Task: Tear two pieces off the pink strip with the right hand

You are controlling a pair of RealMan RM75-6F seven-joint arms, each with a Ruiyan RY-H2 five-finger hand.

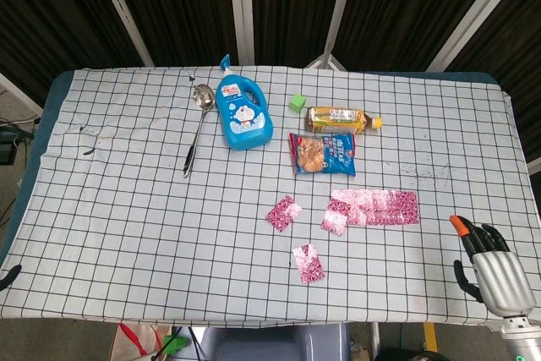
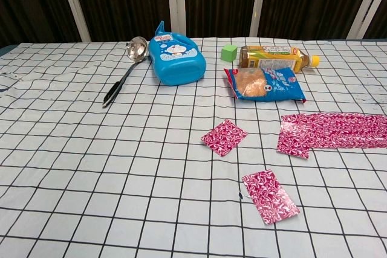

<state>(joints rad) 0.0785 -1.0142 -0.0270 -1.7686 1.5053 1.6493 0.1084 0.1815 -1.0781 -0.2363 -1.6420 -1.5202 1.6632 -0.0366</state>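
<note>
Right hand point(image 1: 494, 272) sits low at the right corner of the head view, back of the hand up, fingers point(image 1: 483, 236) apart and holding nothing. Left hand shows only at the head view's left edge.
</note>
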